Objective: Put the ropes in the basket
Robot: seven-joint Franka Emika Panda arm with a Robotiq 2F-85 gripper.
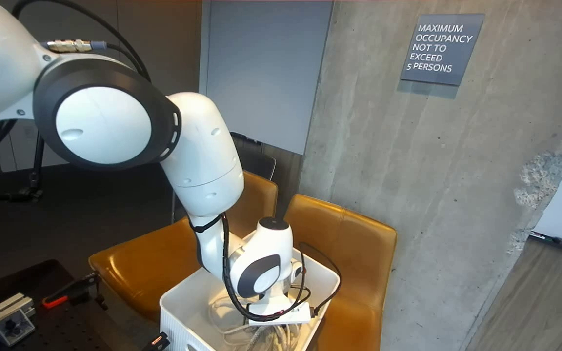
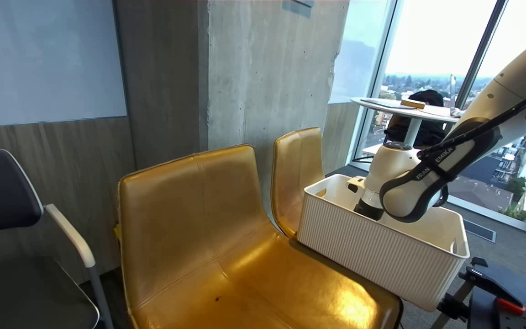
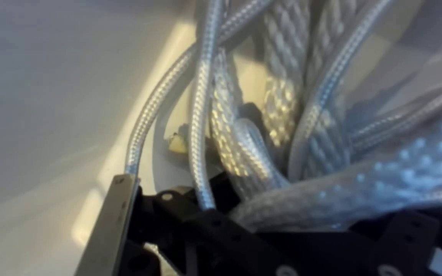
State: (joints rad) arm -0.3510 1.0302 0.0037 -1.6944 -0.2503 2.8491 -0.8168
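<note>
Robot arm (image 1: 203, 161) arching from ten o'clock in an exterior view, wrist (image 1: 271, 243) bent toward six, gripper (image 3: 282, 195) inside the white basket (image 2: 372, 251), cream ropes (image 3: 249, 143) there too, some crossing the gripper, jaws half open, closing or not I cannot tell

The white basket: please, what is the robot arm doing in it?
A Franka Panda arm reaches down into the white plastic basket, its gripper among pale braided ropes. These ropes are inside the basket; some cross in front of the gripper, so I cannot tell whether any is held.
</note>
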